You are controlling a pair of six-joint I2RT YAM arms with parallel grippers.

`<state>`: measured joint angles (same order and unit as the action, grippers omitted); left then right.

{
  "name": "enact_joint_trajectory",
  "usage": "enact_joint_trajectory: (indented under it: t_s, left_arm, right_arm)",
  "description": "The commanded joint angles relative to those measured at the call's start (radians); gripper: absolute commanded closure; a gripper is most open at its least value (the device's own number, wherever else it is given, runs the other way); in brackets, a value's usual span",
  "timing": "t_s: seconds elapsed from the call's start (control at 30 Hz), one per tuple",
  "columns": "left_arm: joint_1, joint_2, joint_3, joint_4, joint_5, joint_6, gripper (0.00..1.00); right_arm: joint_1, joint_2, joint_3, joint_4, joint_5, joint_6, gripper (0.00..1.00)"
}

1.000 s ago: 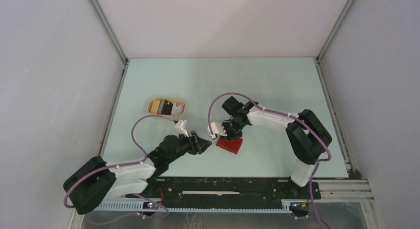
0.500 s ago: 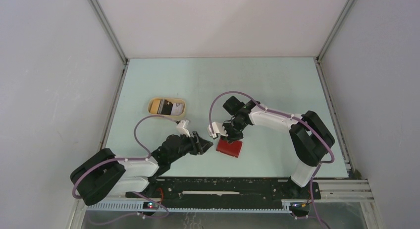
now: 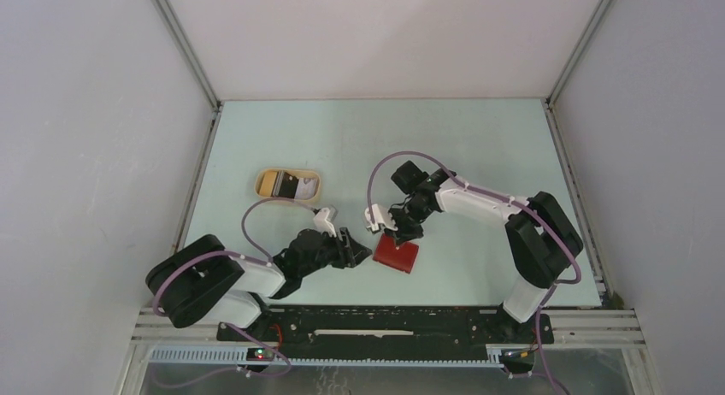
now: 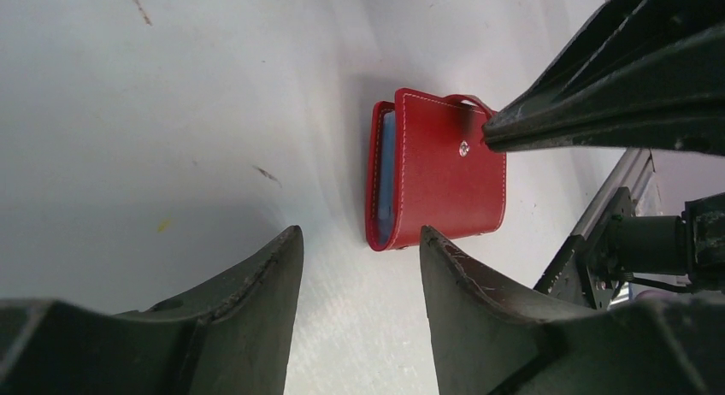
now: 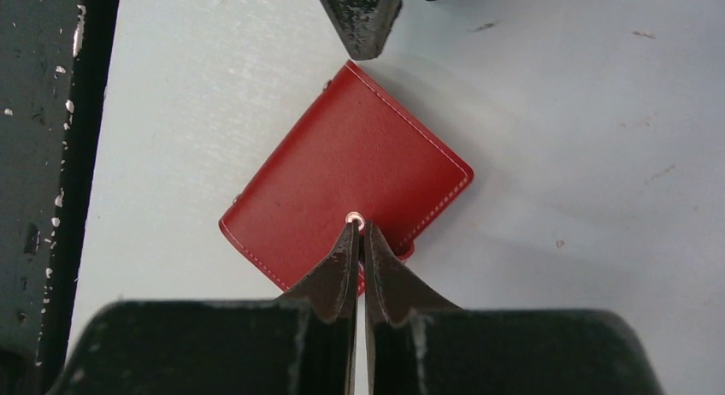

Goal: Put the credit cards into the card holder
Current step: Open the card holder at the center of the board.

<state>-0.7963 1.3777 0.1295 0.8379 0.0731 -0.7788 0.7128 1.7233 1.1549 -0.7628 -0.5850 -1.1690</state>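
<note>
Card holder lies closed on the table. I see my right gripper pinched together at its snap dot, my left gripper apart just beside it, and the credit cards in the tray.

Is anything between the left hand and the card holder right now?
Nothing visible. Only bare table lies between the open left hand and the card holder. The right hand, nearly closed, has its tips at the snap dot on the holder's top face, outside that gap.

The credit cards are too small to distinguish
</note>
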Motion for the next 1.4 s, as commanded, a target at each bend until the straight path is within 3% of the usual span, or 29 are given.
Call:
enact_joint_trajectory:
  t_s: [0.0,0.2,0.43,0.77,1.1,1.37]
  left_arm:
    - [-0.009,0.024,0.054,0.07,0.022,0.005,0.43]
    - [-0.011,-0.016,0.036,0.07,0.013,0.016,0.43]
    - [-0.009,-0.07,0.01,0.069,-0.003,-0.002,0.42]
    - [-0.01,-0.088,-0.008,0.076,-0.023,-0.016,0.38]
    - [-0.01,-0.1,-0.001,0.06,-0.025,-0.005,0.38]
    - [-0.01,-0.104,0.003,0.055,-0.018,-0.004,0.4]
  right_arm:
    - [-0.053,-0.051,0.038,-0.014,-0.055,0.011,1.0]
    - [-0.13,-0.056,0.067,-0.017,-0.113,0.09,1.0]
    - [-0.16,-0.1,0.127,0.009,-0.229,0.29,1.0]
    - [-0.196,-0.127,0.131,-0.021,-0.328,0.334,1.0]
    - [-0.26,-0.08,0.106,0.112,-0.14,0.492,1.0]
    - [-0.318,-0.033,0.043,0.2,0.15,0.607,1.0]
